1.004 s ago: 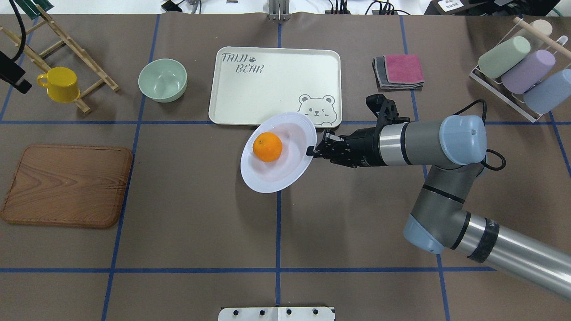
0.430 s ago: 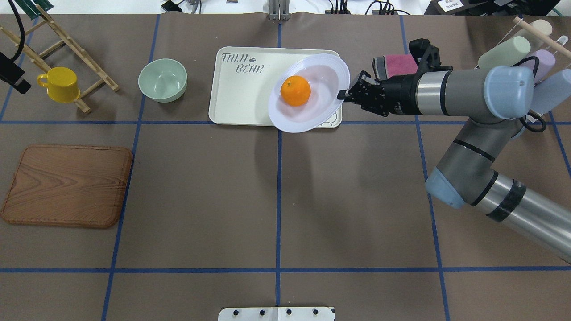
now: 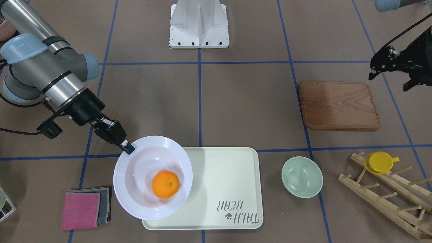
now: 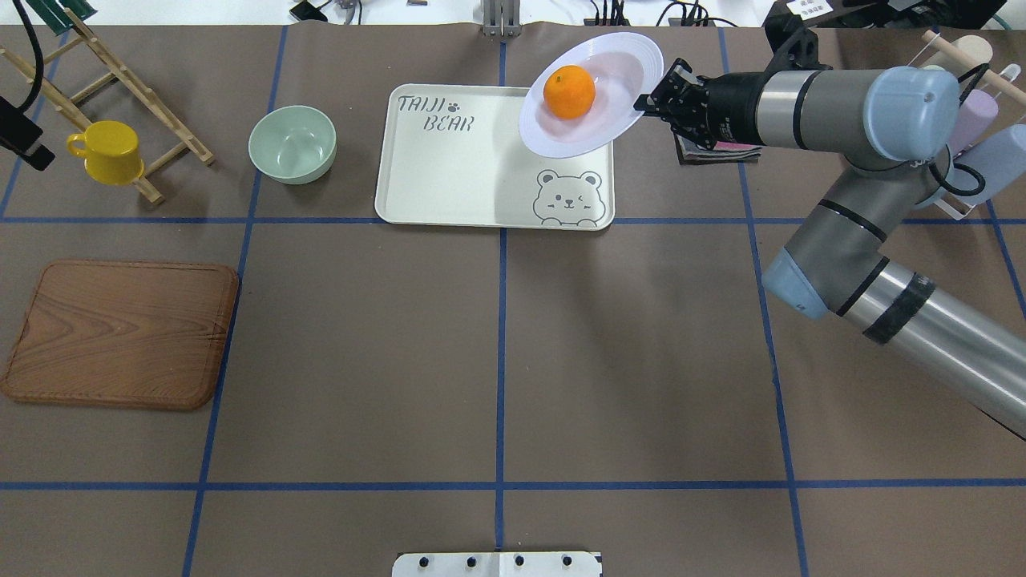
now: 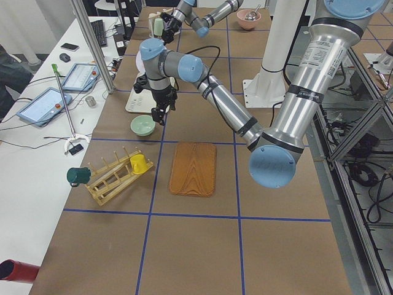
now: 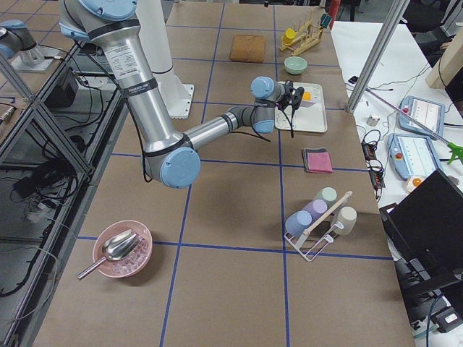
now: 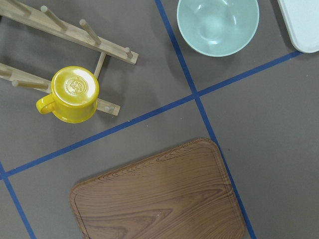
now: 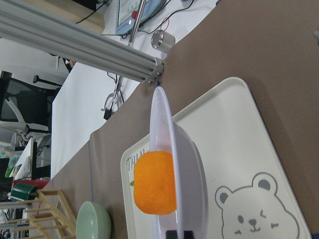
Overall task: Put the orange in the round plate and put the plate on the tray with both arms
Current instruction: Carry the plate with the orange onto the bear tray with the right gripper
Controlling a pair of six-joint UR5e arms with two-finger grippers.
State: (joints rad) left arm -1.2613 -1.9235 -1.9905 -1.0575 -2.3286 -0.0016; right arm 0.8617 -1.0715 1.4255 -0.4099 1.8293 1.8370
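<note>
White round plate (image 4: 616,80) holding orange (image 4: 569,91); right end effector (image 4: 646,102) clamping rim over tray (image 4: 449,176).

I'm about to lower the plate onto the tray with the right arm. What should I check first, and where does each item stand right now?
1. Right gripper shut on the rim of the round plate: ok.
2. Orange seated in the plate's well: ok.
3. Plate fully over the tray: not ok; it overhangs the corner nearest the folded cloths.
4. Tray surface free of other things: ok.
5. Plate level: not ok; it is tilted.
6. Left gripper away from the tray: ok; it is out beyond the wooden board.
</note>
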